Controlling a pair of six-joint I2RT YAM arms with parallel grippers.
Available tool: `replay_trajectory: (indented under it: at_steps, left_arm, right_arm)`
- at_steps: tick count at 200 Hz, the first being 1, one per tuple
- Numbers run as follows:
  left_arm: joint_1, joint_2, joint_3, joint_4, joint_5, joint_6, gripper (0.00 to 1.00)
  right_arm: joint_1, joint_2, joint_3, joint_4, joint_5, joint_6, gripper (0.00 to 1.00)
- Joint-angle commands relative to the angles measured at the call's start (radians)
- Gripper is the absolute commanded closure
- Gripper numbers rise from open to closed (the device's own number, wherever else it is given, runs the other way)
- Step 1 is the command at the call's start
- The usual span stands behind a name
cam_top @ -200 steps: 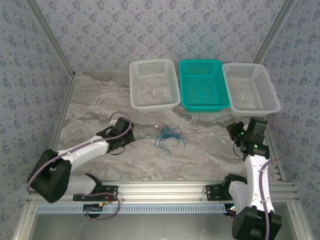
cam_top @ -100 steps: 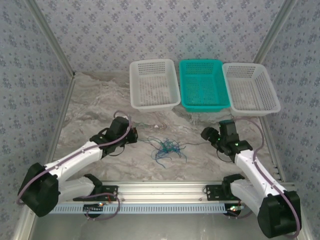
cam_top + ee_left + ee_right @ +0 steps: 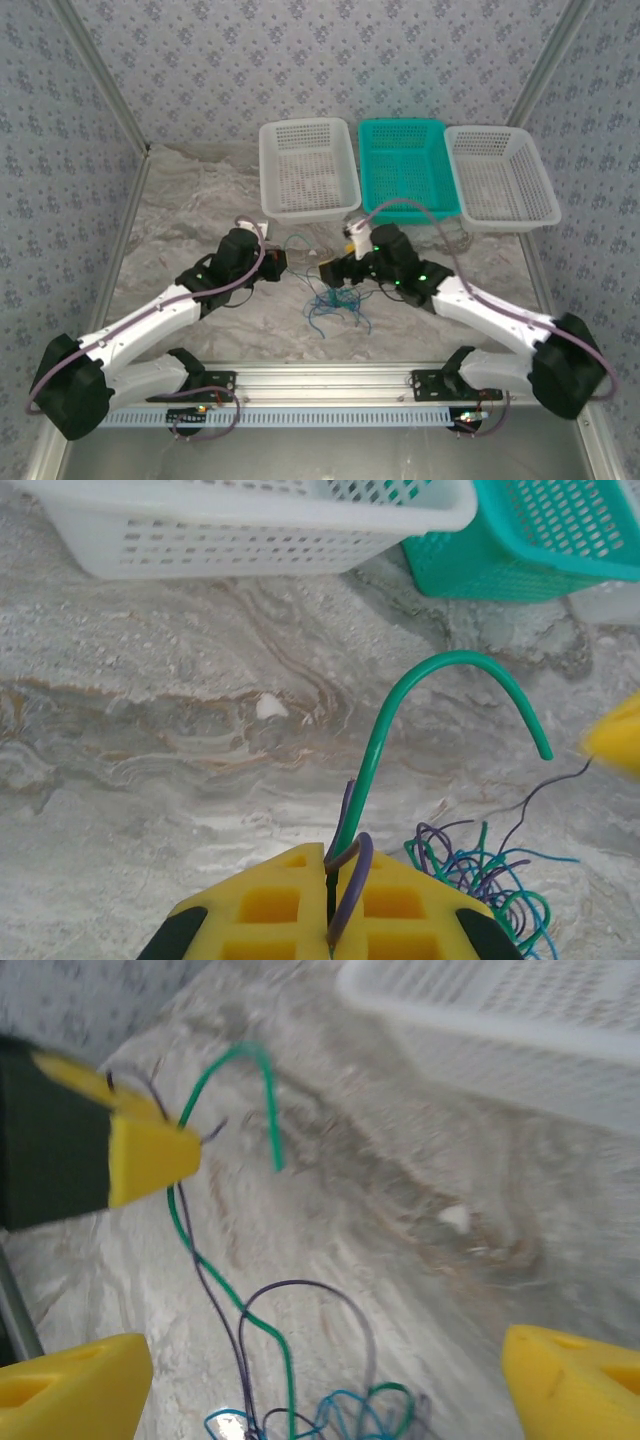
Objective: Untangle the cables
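Left gripper (image 3: 330, 868): I have it clenched on green and purple cables (image 3: 372, 755).
Right gripper (image 3: 325, 1375): I see it spread wide above the wad (image 3: 336, 298), mid-bench (image 3: 190, 200).

Cables (image 3: 480, 875): wad cut by the bottom edge in both wrist views; strands too fine to tell apart from above.
Left gripper (image 3: 332, 868): finger bases cut off below.
Right gripper (image 3: 325, 1380): fingers cut by the bottom corners and blurred.
White basket (image 3: 250, 530), teal basket (image 3: 540, 550): cut by the top edge.
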Motion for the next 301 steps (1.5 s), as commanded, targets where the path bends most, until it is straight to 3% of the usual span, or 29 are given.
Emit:
replay_trajectory:
  at_steps: [1,22,43,58,95,128,154,171,197,227,261,301]
  left_arm:
    - [-0.013,-0.002,0.055,0.062,0.030,0.037,1.00]
    - [-0.014,-0.001,0.060,0.063,0.024,0.045,1.00]
    - [-0.015,-0.003,0.057,0.051,-0.002,0.044,1.00]
    - [-0.015,-0.006,0.057,0.027,-0.039,0.032,0.92]
    - [-0.015,-0.081,-0.007,0.058,-0.019,-0.015,0.54]
    - [-0.016,-0.259,-0.143,0.103,-0.014,-0.096,0.39]
    - [-0.016,-0.355,-0.262,0.185,0.034,-0.161,0.38]
    - [-0.023,-0.345,-0.297,0.211,0.077,-0.214,0.38]
    - [-0.050,-0.298,-0.300,0.166,0.044,-0.304,0.36]
    - [-0.159,-0.217,-0.270,0.185,0.064,-0.324,0.37]
    - [-0.382,-0.043,-0.180,0.035,-0.096,-0.285,0.37]
    - [-0.458,0.286,-0.009,0.150,-0.075,-0.340,0.30]
  right_arm:
    - [0.007,0.124,0.054,0.124,-0.071,-0.034,0.18]
    - [0.012,0.218,0.071,0.162,-0.115,-0.004,0.32]
    - [0.008,0.239,0.060,0.187,-0.130,0.020,0.74]
    - [0.004,0.229,0.049,0.188,-0.121,0.029,1.00]
    - [-0.038,0.215,0.036,0.169,-0.123,0.094,1.00]
    - [-0.077,0.227,0.045,0.161,-0.132,0.175,1.00]
    - [-0.096,0.248,0.077,0.104,-0.099,0.226,1.00]
    - [-0.108,0.266,0.093,0.082,-0.094,0.256,1.00]
    - [-0.114,0.283,0.106,0.067,-0.094,0.268,1.00]
    - [-0.120,0.301,0.127,0.022,-0.058,0.295,1.00]
    - [-0.157,0.324,0.131,0.015,-0.044,0.356,1.00]
    - [-0.217,0.341,0.120,0.052,-0.032,0.542,1.00]
